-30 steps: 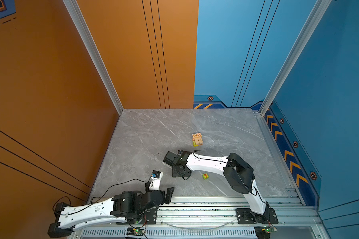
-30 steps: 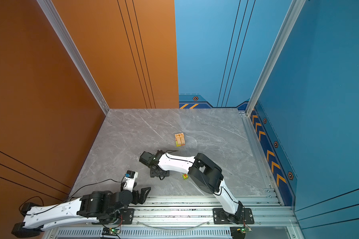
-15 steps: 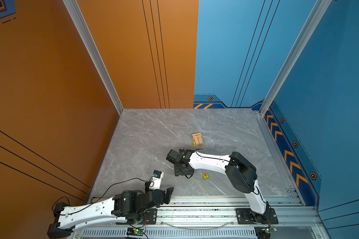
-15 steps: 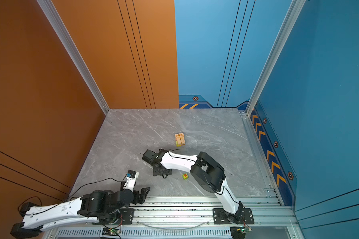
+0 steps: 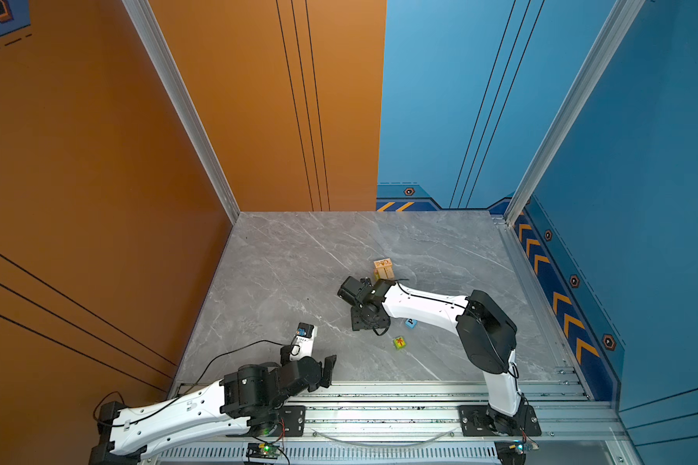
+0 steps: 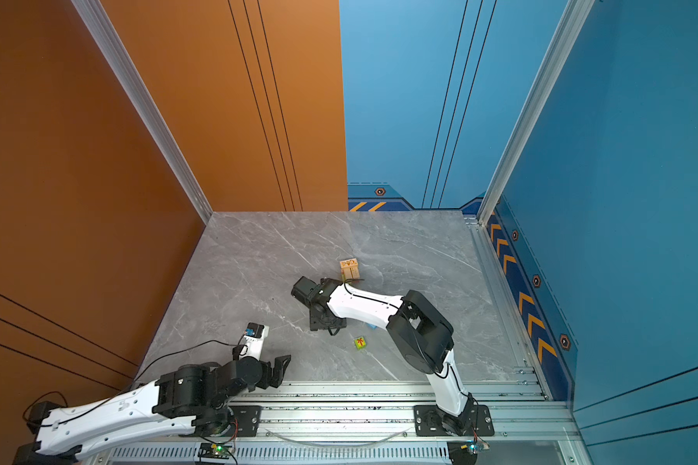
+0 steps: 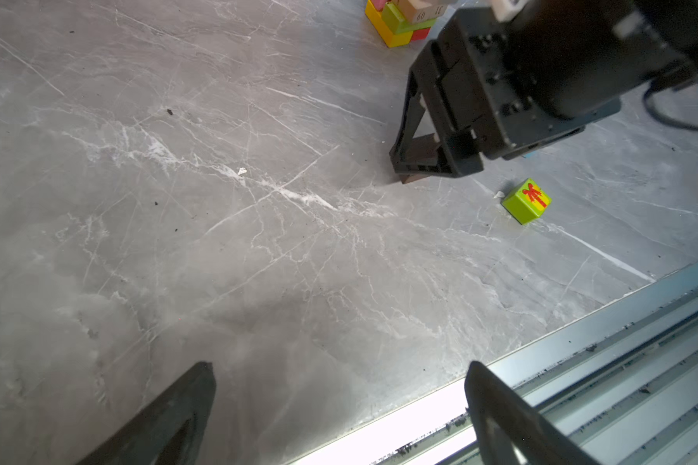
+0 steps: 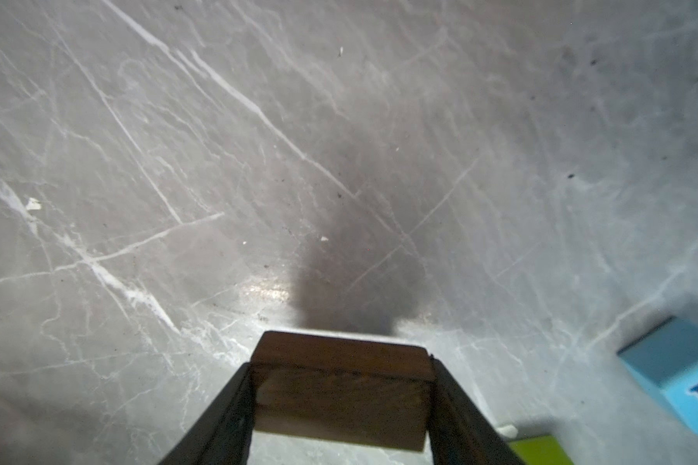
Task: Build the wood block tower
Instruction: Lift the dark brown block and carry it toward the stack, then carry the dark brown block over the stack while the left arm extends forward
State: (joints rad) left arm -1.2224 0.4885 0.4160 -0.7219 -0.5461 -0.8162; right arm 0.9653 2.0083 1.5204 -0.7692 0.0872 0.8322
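The wood block tower (image 5: 383, 269) (image 6: 349, 269) is a short stack with a tan block on top and yellow, lime and red blocks below (image 7: 403, 20). My right gripper (image 5: 365, 322) (image 8: 341, 362) points down at the table in front of the stack. It is shut on a dark brown block (image 8: 341, 386) (image 7: 418, 157), held low over the surface. A blue "P" cube (image 5: 410, 323) (image 8: 677, 378) lies under the right forearm. A green cube (image 5: 399, 342) (image 7: 526, 200) sits nearer the front. My left gripper (image 5: 327, 370) (image 7: 339, 366) is open and empty by the front edge.
The grey marble table (image 5: 299, 261) is walled by orange panels on the left and blue panels on the right. A metal rail (image 5: 379, 398) runs along the front edge. The right arm's elbow (image 5: 486, 330) rises over the table's right half.
The right gripper has carried the dark brown block a little to the right and farther back, toward the stack. The left arm has hardly moved.
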